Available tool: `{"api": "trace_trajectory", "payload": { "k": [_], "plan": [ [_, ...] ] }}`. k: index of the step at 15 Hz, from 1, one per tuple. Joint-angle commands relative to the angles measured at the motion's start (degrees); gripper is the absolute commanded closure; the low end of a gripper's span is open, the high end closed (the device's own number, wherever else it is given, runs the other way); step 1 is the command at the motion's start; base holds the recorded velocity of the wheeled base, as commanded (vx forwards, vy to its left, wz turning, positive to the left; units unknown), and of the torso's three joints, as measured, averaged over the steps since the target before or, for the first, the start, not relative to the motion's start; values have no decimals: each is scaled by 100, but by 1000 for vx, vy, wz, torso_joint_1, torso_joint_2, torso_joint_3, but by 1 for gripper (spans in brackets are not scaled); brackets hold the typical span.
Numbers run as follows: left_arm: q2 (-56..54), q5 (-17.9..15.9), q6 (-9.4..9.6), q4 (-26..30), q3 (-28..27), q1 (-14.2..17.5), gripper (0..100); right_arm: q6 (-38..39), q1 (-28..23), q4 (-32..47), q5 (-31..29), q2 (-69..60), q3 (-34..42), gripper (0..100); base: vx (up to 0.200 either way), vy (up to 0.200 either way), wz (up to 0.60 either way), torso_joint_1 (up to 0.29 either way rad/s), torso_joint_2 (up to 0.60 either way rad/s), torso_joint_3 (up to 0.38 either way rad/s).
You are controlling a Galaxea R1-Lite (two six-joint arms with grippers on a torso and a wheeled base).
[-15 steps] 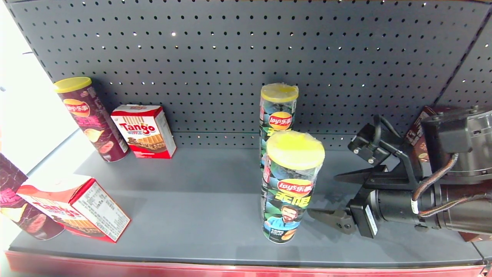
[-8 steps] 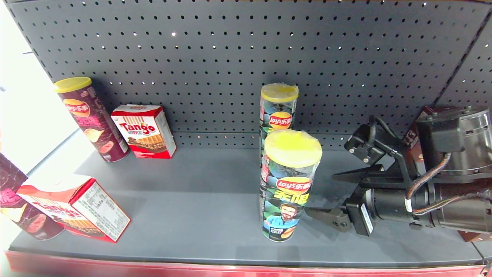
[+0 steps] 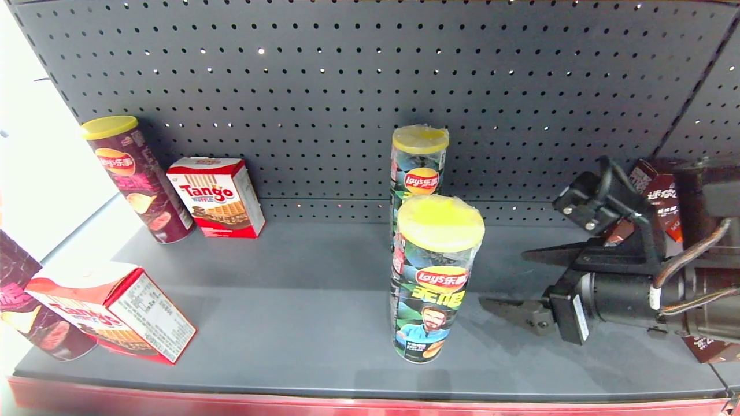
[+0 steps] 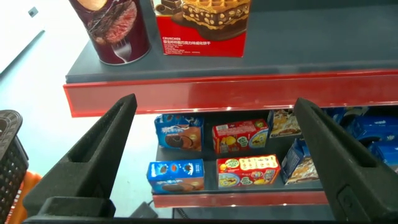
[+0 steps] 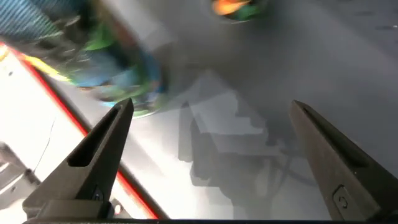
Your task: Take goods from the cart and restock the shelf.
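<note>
A glossy cylindrical chip can (image 3: 436, 283) with a yellow plastic lid stands upright near the front of the matte grey shelf (image 3: 300, 300). Right of it, apart, the right end effector (image 3: 503, 278) gapes wide and empty; the left end effector (image 4: 214, 109) likewise.

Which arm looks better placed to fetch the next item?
Probably right: the left gripper, open, hangs below the shelf near the black basket; the right gripper is up on the shelf.
</note>
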Motion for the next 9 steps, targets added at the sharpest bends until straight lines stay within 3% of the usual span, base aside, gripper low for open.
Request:
{"api": "trace_trajectory", "payload": {
  "k": [1, 4, 8, 9],
  "plan": [
    [7, -8, 13, 8, 0, -2, 0, 0, -394, -4, 9, -532, -4, 0, 0, 0, 0, 0, 0, 0],
    [7, -8, 22, 8, 0, -2, 0, 9, -1009, 31, 26, -1191, 49, 0, 0, 0, 0, 0, 0, 0],
    [7, -17, 22, -1, 0, -2, 0, 9, -1045, 13, -9, -1332, 137, 0, 0, 0, 0, 0, 0, 0],
    [7, 1, 4, -1, 0, -2, 0, 62, -1379, -13, -97, -1551, 172, 0, 0, 0, 0, 0, 0, 0]
  ]
}}
